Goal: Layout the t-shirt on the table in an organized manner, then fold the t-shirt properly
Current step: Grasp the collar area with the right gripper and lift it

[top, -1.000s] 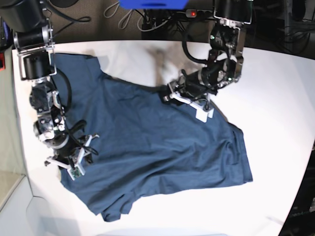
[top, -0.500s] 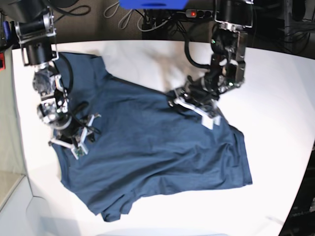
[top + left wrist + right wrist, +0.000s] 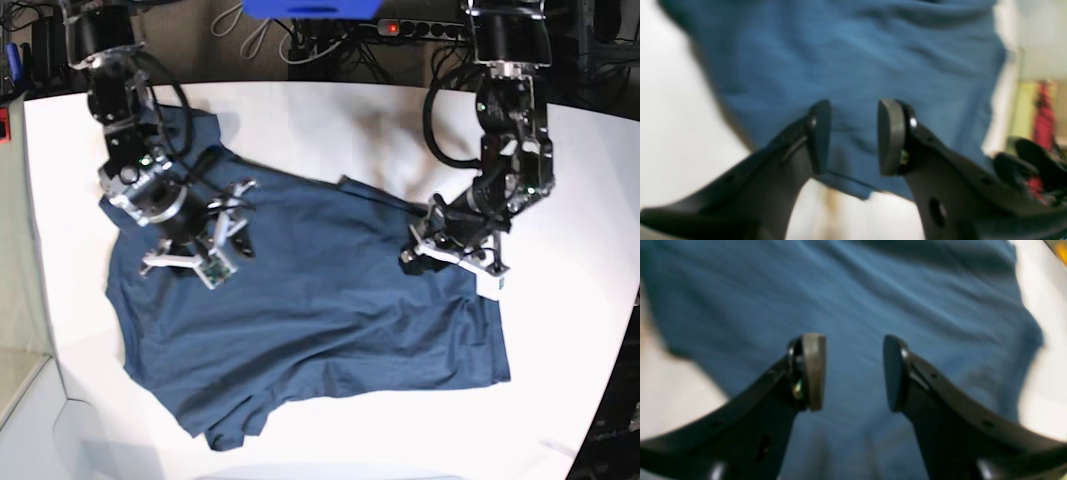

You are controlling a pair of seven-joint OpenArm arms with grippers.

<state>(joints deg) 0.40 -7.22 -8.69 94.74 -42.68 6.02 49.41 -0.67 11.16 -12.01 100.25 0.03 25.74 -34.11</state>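
The dark navy t-shirt (image 3: 320,300) lies spread and wrinkled across the white table (image 3: 560,200), with a bunched fold at its lower left corner. My left gripper (image 3: 448,262) hangs over the shirt's right edge; in the left wrist view my left gripper (image 3: 853,113) is open over the t-shirt (image 3: 846,53) with nothing between its fingers. My right gripper (image 3: 200,250) hovers over the shirt's upper left part. The right wrist view is blurred; there my right gripper (image 3: 853,350) stands open above the blue t-shirt (image 3: 853,290), empty.
Behind the table's far edge lie a power strip (image 3: 400,27) with a lit red switch, cables and a blue object (image 3: 310,8). The table's curved edge runs down the right side. Bare white tabletop (image 3: 300,120) shows behind the shirt.
The right arm moved from the shirt's lower left edge up and inward over its upper left part. The left arm swung from the collar area to the shirt's right edge.
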